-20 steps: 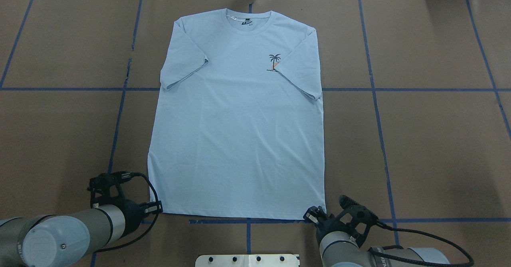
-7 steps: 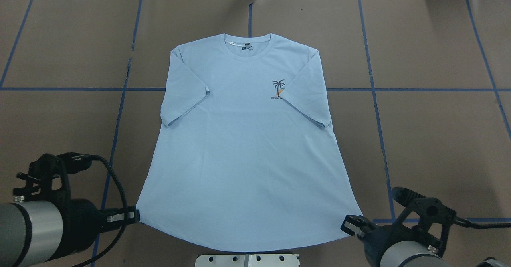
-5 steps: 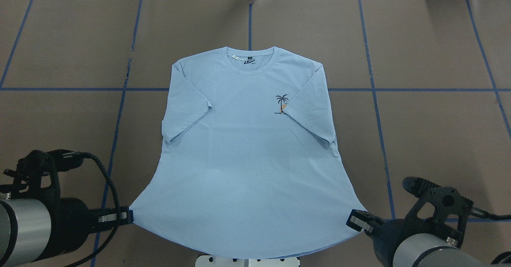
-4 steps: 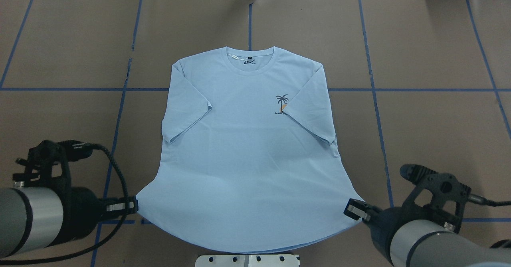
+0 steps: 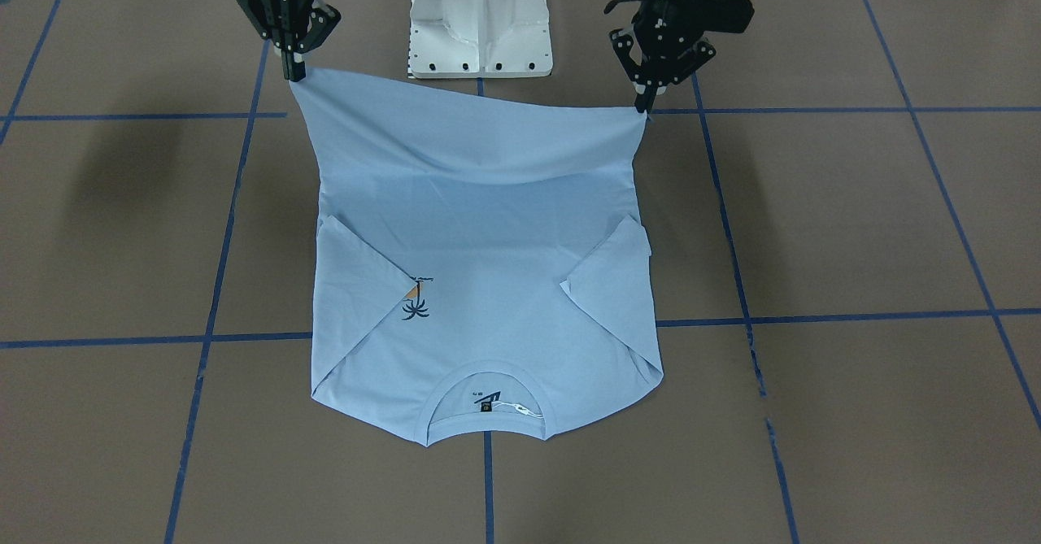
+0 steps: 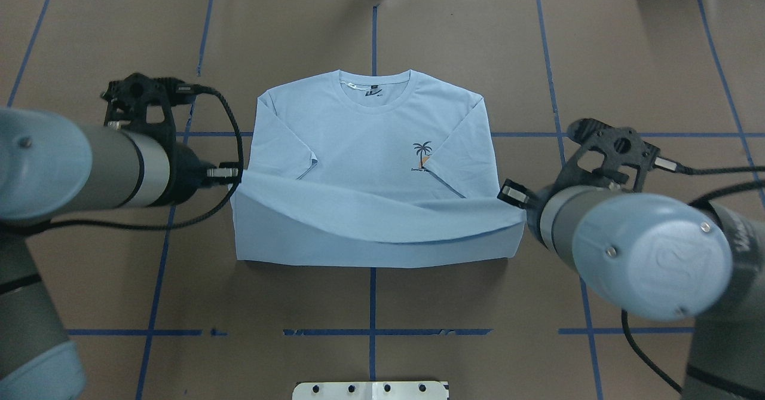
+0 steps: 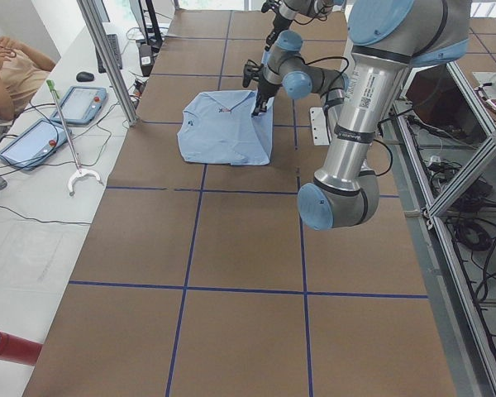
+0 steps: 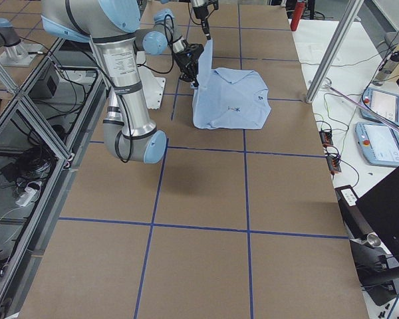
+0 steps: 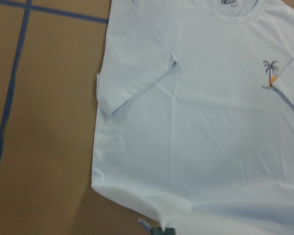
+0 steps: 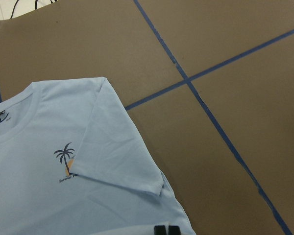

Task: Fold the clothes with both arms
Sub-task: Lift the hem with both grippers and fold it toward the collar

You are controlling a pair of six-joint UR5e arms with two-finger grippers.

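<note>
My two arms: silver-grey tubes, pale-blue caps.
My left arm (image 6: 122, 170) fills the frame's left edge, my right arm (image 6: 651, 250) its lower right; small screws dot the caps, black cables trail, and my left gripper (image 6: 235, 173) and right gripper (image 6: 507, 192) are black.

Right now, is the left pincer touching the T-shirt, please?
Touching. The front-facing view shows the left pincer closed on a raised hem corner of the T-shirt.

Even overhead light casts soft shadows on the table (image 5: 854, 219); wrist views look slightly blurred.
</note>
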